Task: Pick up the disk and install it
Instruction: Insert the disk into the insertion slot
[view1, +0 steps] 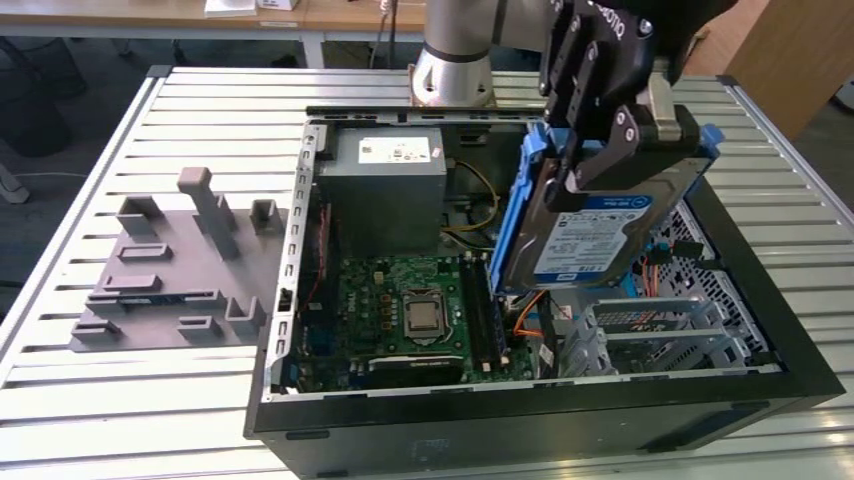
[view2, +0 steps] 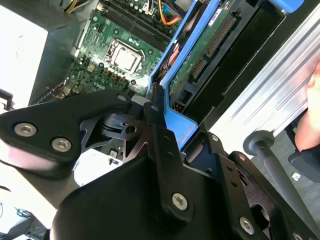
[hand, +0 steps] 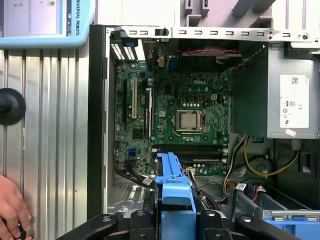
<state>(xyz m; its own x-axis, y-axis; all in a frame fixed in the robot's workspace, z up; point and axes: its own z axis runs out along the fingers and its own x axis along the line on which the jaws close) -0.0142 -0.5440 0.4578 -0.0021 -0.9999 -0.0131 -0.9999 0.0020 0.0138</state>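
A desk (view1: 120, 420) of ribbed aluminium slats carries an open black computer tower (view1: 534, 430) lying on its side, toward the exterior view's right. Near it, on the exterior view's left, sits a grey plastic fixture (view1: 174, 270) with upright posts. The arm's base (view1: 451, 80) stands at the far edge

Silver disk (view1: 597, 240), blue-white label, blue rails; motherboard (view1: 400, 300) green; power supply box (view1: 387, 190) grey; table (view1: 134, 400) pale, ribbed.

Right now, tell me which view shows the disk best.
The exterior view: the disk hangs in the gripper over the open computer case, label facing the camera. The second wrist view shows its circuit-board side; the first wrist view, its blue rail.
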